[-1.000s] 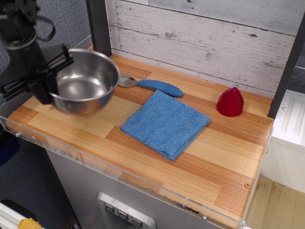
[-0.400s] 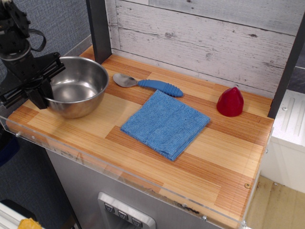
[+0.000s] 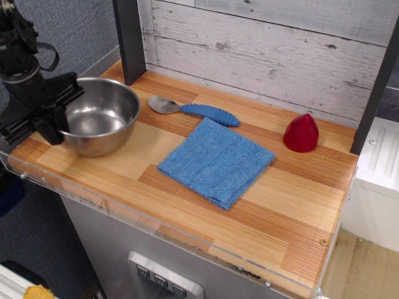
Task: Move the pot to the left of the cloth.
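Metal catches the light at the far left of the wooden table (image 3: 206, 205), where the pot (image 3: 100, 121) sits upright on the boards near the left edge. It is a round, shiny bowl with a rolled rim, and its inside looks empty. The gripper (image 3: 53, 121) is at the pot's left rim. Its black fingers (image 3: 59, 99) straddle that edge, one seeming to reach inside the wall and the other outside it, and they appear pressed on the rim in a pinch. The exact contact is partly hidden by the dark body of the arm, which comes down from the upper left corner.

The cloth (image 3: 216, 161) lies flat near the middle of the table, a folded blue square turned so one corner points toward the front. It is to the right of the pot, with a stretch of bare wood between them, so the two are apart and not touching.

A spoon (image 3: 194, 109) with a blue ribbed handle lies behind the cloth, its metal bowl pointing left toward the pot and its handle ending just beside the cloth's back corner. A small red cone-shaped object (image 3: 301, 132) stands upright further right, near the back wall of pale planks (image 3: 268, 50). A dark post (image 3: 128, 37) rises just behind the pot.
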{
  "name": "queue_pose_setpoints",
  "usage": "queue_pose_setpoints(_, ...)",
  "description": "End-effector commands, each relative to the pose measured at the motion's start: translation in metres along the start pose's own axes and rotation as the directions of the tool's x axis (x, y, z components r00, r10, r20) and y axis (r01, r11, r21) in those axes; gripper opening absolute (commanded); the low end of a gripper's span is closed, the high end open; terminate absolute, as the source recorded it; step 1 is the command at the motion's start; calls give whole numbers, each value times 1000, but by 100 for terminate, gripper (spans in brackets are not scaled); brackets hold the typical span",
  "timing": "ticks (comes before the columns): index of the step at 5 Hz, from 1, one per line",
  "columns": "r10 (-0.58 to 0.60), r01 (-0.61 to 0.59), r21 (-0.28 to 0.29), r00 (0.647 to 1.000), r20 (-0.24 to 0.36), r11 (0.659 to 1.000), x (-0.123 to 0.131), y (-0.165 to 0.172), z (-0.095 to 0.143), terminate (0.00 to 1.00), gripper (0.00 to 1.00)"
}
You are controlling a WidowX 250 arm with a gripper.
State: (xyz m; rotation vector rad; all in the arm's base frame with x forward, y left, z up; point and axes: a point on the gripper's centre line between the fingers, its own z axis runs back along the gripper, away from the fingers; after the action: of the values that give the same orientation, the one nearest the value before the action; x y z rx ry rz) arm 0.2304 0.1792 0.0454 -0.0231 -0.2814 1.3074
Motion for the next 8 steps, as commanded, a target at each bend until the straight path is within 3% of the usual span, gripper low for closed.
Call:
queue_pose_setpoints(1, -5, 5, -8, 1000, -29, 1000, -12, 6, -1, 0, 100)
queue_pose_setpoints(4, -11, 12, 9, 999, -43, 1000, -13, -3, 6, 0, 100)
queue_pose_setpoints(5, -30, 30, 1, 999, -23, 1000, -10, -14, 22, 0, 100)
queue_pose_setpoints(7, -100, 101, -27, 994, 45, 995, -10, -42, 81, 0, 100)
queue_pose_setpoints(8, -100, 101, -27, 994, 45, 995, -10, -42, 81, 0, 100)
